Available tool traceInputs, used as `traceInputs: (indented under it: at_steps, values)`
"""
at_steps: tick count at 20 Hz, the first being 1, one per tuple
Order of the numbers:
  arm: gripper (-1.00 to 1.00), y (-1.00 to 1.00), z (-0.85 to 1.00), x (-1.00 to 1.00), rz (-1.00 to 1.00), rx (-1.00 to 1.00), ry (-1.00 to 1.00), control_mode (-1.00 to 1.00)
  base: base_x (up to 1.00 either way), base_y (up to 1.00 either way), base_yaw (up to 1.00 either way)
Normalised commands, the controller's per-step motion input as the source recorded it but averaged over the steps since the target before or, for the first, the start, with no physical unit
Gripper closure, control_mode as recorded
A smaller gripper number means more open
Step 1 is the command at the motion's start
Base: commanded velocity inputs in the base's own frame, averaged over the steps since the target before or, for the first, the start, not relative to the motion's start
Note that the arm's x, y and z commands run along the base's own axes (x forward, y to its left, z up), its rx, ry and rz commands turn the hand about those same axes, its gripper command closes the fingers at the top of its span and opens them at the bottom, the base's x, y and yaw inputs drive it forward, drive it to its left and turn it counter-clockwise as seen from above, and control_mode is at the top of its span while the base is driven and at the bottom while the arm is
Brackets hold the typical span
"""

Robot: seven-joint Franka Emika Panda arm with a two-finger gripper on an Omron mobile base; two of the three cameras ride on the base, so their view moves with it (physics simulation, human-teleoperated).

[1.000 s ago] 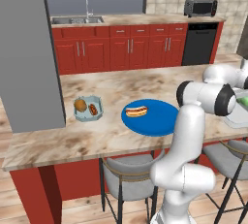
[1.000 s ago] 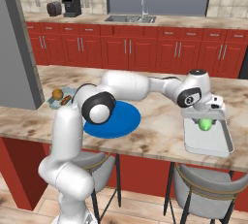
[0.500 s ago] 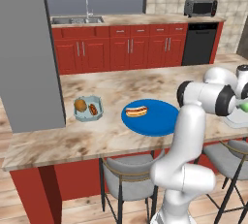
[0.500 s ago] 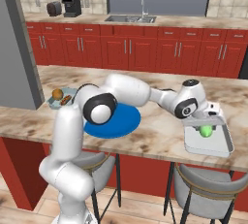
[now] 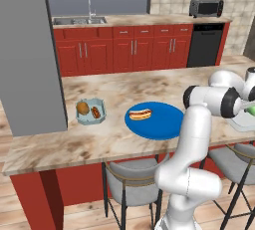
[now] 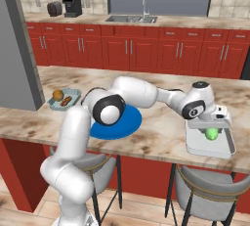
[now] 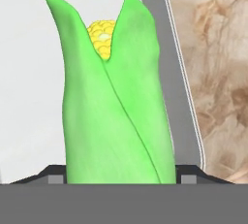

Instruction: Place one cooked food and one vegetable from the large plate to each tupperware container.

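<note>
- Plate first: the large plate (image 5: 162, 122), round and bright blue, lies flat on the marble island counter (image 5: 60, 142), with a hot dog in a bun (image 5: 140, 113) on its left part in the left base view; in the right base view the plate (image 6: 128, 122) is partly hidden behind the robot's shoulder.
- Rectangular tupperware tray (image 6: 211, 146), pale blue-grey, sits at the counter's right end near the front edge, well apart from the plate; its edge (image 5: 244, 124) shows past the arm in the left base view.
- Small tupperware container (image 5: 90, 112) with cut corners rests on the counter to the left of the plate, holding a round brown food (image 5: 82, 108) beside a small sausage-like piece (image 5: 95, 113); the right base view shows it (image 6: 64, 99) near the grey column.
- White arm stretches across the counter, its forearm passing over the marble between plate and tray.
- Gripper (image 6: 211, 127) hangs directly above the rectangular tray, pointing down.
- Corn cob (image 7: 116, 106), wrapped in green husk with yellow kernels at its tip, sits between the fingers, which are closed on it; the white tray floor (image 7: 24, 82) and its grey rim lie just beyond it in the hand view. From the right base view the corn (image 6: 212, 133) is a green lump under the hand, low over the tray; whether it touches the floor cannot be told.
- Behind the island, red cabinets run along the wall with a sink (image 6: 133, 18), a toaster oven (image 5: 205, 7) and a coffee machine (image 6: 72, 5).
</note>
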Motion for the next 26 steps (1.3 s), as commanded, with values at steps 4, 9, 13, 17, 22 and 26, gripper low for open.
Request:
traceInputs:
  at_steps: [4, 9, 13, 17, 22, 26]
  values:
    - [1.0, -0.27, -0.16, 0.21, 0.03, 0.02, 0.0, -1.0, 0.0, 0.0, 0.0]
    - [-1.0, -0.08, -0.24, 0.03, 0.02, 0.03, 0.0, -1.0, 0.0, 0.0, 0.0]
    - [-1.0, 0.0, -0.09, 0.0, 0.0, 0.02, 0.0, -1.0, 0.0, 0.0, 0.0]
    - [-1.0, 0.0, 0.0, 0.0, 0.0, 0.0, 0.0, -1.0, 0.0, 0.0, 0.0]
    - [-1.0, 0.0, 0.0, 0.01, 0.0, 0.0, 0.0, -1.0, 0.0, 0.0, 0.0]
    - [-1.0, 0.0, 0.0, 0.0, 0.0, 0.0, 0.0, -1.0, 0.0, 0.0, 0.0]
